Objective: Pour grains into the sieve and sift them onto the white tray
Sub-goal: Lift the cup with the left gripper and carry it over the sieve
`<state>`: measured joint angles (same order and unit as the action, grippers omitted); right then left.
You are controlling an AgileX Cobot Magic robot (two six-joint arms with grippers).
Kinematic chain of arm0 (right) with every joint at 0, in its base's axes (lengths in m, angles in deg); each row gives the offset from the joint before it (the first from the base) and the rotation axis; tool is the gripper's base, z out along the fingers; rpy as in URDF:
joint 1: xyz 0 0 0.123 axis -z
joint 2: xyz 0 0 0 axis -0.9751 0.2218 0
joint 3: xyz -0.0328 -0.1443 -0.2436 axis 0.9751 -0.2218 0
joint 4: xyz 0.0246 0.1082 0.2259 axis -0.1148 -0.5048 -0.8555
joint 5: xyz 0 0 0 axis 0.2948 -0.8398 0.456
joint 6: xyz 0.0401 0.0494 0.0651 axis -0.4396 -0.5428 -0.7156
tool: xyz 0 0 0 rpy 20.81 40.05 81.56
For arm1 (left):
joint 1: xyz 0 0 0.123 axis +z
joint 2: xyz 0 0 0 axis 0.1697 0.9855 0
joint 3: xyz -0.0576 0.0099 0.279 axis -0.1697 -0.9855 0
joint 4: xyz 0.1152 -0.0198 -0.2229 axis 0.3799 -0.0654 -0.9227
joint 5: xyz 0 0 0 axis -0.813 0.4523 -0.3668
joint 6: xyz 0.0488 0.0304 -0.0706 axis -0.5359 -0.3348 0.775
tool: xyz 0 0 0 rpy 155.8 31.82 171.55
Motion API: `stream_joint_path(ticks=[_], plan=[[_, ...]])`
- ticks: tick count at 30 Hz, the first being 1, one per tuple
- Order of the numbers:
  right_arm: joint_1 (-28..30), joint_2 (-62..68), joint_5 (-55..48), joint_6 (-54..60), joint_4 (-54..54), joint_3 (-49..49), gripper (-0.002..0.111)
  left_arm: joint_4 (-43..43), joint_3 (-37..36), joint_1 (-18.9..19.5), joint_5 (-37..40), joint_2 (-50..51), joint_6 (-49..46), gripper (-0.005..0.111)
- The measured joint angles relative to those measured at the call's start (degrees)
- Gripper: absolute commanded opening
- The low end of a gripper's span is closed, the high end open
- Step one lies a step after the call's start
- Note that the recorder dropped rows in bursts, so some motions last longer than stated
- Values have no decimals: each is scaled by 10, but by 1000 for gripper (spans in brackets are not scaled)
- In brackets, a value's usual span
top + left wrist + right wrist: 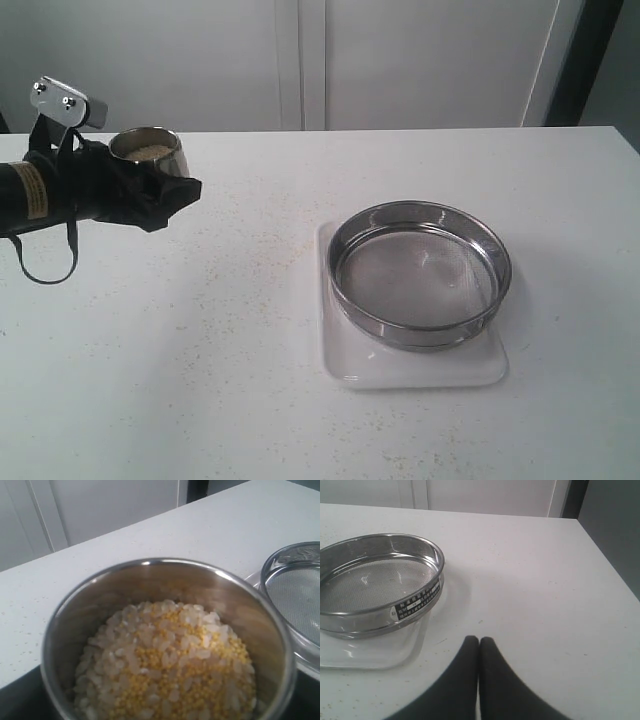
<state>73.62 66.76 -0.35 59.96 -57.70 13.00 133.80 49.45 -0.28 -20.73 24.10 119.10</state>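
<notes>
Left gripper (158, 188), upper left of the exterior view, has its jaws spread wide around a steel cup (147, 152) and holds it upright. The grains (165, 665) are in it, yellow bits mixed with whitish ones. Right gripper (479, 647) is pinched closed on nothing, near the sieve (420, 336). That sits on the white tray (400, 374), right of centre on the speckled table (200, 350).

Left jaws out of sight behind the cup (165, 580); sieve (295, 600) partly beyond the left wrist view's edge
</notes>
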Motion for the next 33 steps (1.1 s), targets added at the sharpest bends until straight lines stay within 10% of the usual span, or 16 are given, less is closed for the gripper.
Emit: stream_joint_path(ticks=[17,33], plan=[[0,0,0,0,0,0,0,14,68,-92,133,-4,12,0],[0,0,0,0,0,0,0,16,102,-98,166,-4,19,0]])
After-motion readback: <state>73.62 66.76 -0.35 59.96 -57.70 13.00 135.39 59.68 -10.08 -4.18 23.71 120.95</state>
